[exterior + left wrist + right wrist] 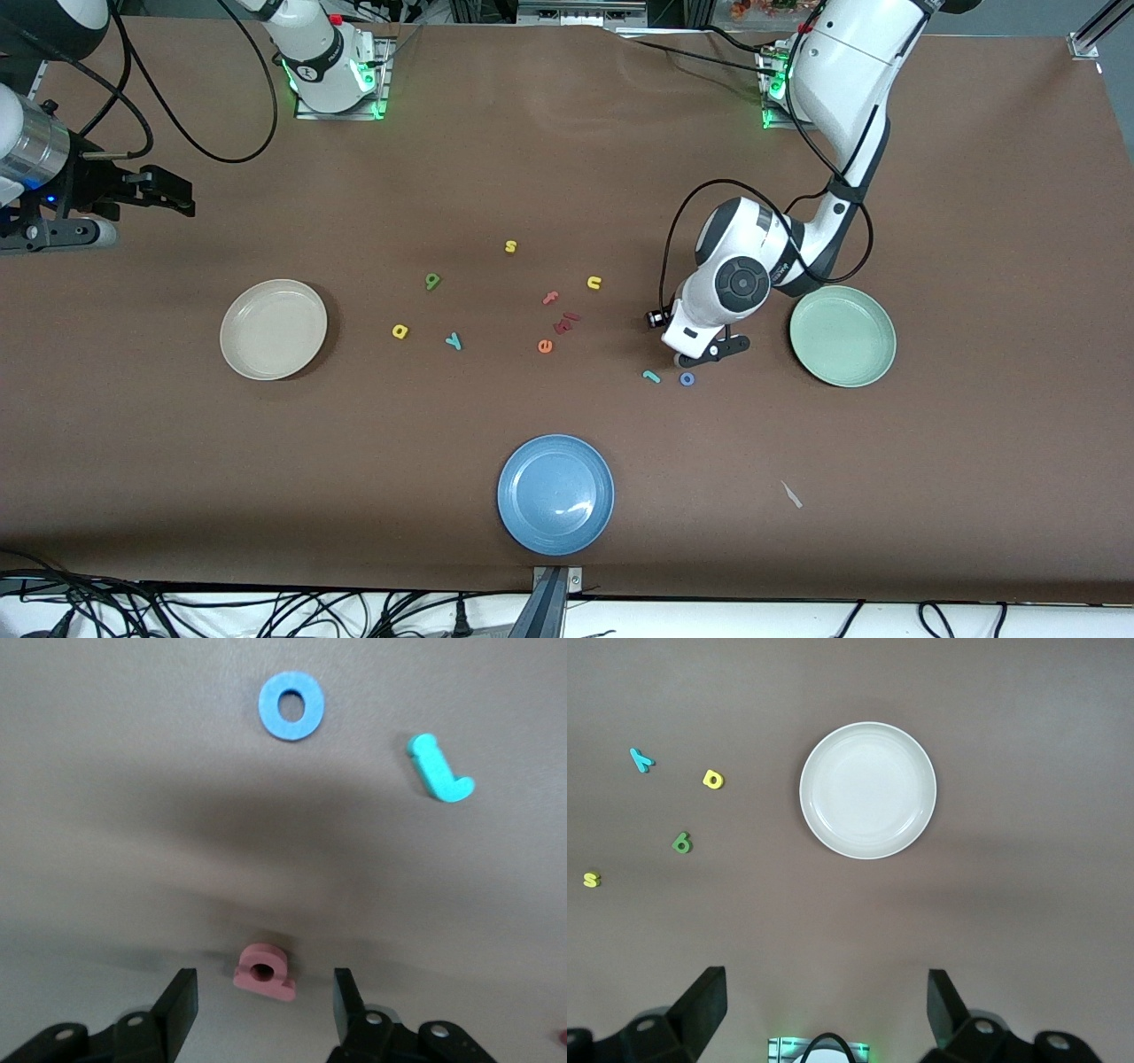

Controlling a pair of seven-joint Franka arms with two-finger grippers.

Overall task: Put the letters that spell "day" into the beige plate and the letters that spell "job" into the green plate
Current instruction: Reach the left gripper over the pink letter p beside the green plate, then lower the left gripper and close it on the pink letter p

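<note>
With my left gripper [264, 1003] low over the table beside the green plate [842, 336], its jaws apart either side of the red-pink letter [263, 971], I should centre them before closing, while my right gripper [824, 1010] waits open high above the table.

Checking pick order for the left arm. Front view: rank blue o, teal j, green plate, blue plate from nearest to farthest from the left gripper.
Left gripper is low over the table, beside the green plate.
1. blue o: just camera-side of the gripper.
2. teal j: beside the o, toward the right arm's end.
3. green plate: toward the left arm's end.
4. blue plate: nearest the front camera.
</note>
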